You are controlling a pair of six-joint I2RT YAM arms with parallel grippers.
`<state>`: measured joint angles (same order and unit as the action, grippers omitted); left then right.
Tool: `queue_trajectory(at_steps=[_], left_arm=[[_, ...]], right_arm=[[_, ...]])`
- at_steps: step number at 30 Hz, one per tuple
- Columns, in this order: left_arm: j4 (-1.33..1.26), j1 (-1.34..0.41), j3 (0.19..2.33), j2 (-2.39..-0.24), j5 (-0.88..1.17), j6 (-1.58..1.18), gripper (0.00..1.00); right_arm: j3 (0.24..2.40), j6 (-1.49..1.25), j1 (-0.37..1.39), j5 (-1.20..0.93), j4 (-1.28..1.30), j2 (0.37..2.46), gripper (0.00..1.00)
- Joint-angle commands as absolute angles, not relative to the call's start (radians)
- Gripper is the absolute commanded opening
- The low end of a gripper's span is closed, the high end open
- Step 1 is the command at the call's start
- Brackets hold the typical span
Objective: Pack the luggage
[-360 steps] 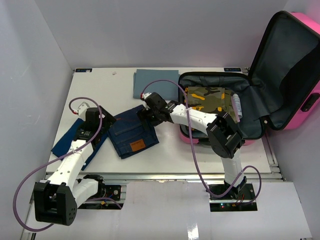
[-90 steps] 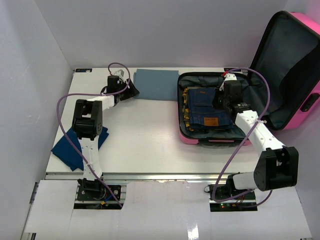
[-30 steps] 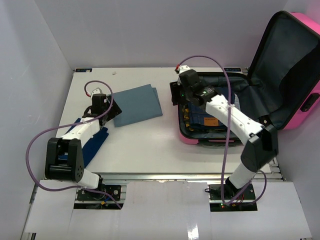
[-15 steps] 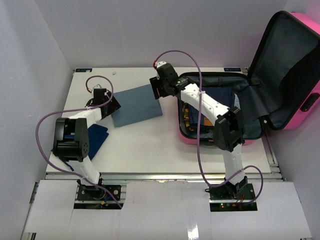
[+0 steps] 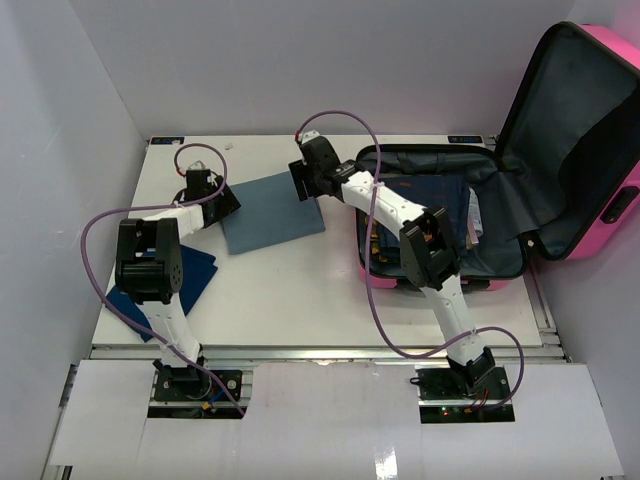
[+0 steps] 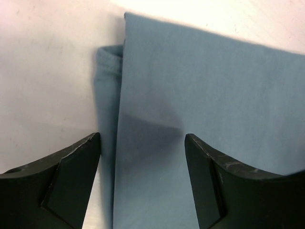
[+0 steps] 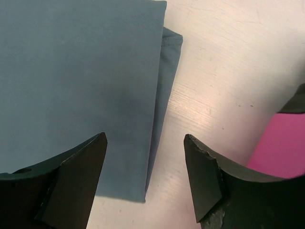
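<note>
The left gripper (image 6: 142, 143) stands wide open with nothing pinched. In its wrist view the folded edge of a grey-blue cloth (image 6: 205, 109) runs between the two fingers (image 6: 71, 176), one over the bare table (image 6: 47, 67) and the other over the cloth. Whether the tips touch the fabric cannot be told. From above, this gripper (image 5: 222, 200) sits at the cloth's 9 o'clock edge.

The right gripper (image 7: 145, 143) is also spread wide and holds nothing. Its fingers (image 7: 209, 181) straddle the cloth's (image 7: 71, 71) other short edge, where an under-layer peeks out beside the top fold. In the top view it (image 5: 300, 182) is at the cloth's (image 5: 272, 207) 1 o'clock corner, so the two grippers face each other across the fabric.

The luggage (image 5: 610, 45), a hot-pink hard shell, lies open at 3 o'clock from the cloth, on the right side of the table (image 5: 300, 300). Its base is flat on the table and its grey-lined lid is raised towards 2 o'clock. A sliver of pink shell (image 7: 281, 152) shows at 4 o'clock in the right wrist view. Folded jeans (image 5: 445, 195) lie inside the base. A dark blue cloth (image 5: 195, 275) lies at 7 o'clock from the grey-blue one, partly under the left arm.
</note>
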<state>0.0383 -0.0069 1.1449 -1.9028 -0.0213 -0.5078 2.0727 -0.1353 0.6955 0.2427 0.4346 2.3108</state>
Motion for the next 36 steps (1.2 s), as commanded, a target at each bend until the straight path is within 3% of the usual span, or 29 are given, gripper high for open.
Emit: queue_trajectory(at_steps=[1,5,15,23,29,32,36], left_arm=[[0.010,0.032,1.181,-1.947,0.034,-0.491,0.80],[0.008,0.032,1.186,-1.969,0.052,-0.486,0.80],[-0.041,0.034,1.195,-1.998,0.095,-0.462,0.69],[-0.057,0.034,1.210,-2.025,0.144,-0.454,0.41],[-0.055,0.034,1.207,-2.026,0.141,-0.447,0.09],[-0.051,0.034,1.210,-2.029,0.138,-0.441,0.01],[-0.043,0.034,1.211,-2.028,0.135,-0.436,0.00]], right_arm=[[2.144,-0.166,0.676,0.275,0.359,2.379,0.75],[2.151,-0.189,0.655,0.216,0.326,2.423,0.81],[2.204,-0.250,0.626,0.139,0.239,2.535,0.84],[2.220,-0.286,0.620,0.064,0.209,2.581,0.85],[2.107,-0.319,0.606,-0.022,0.060,2.535,0.86],[2.163,-0.341,0.600,-0.025,0.103,2.566,0.86],[2.160,-0.361,0.597,0.004,0.140,2.578,0.86]])
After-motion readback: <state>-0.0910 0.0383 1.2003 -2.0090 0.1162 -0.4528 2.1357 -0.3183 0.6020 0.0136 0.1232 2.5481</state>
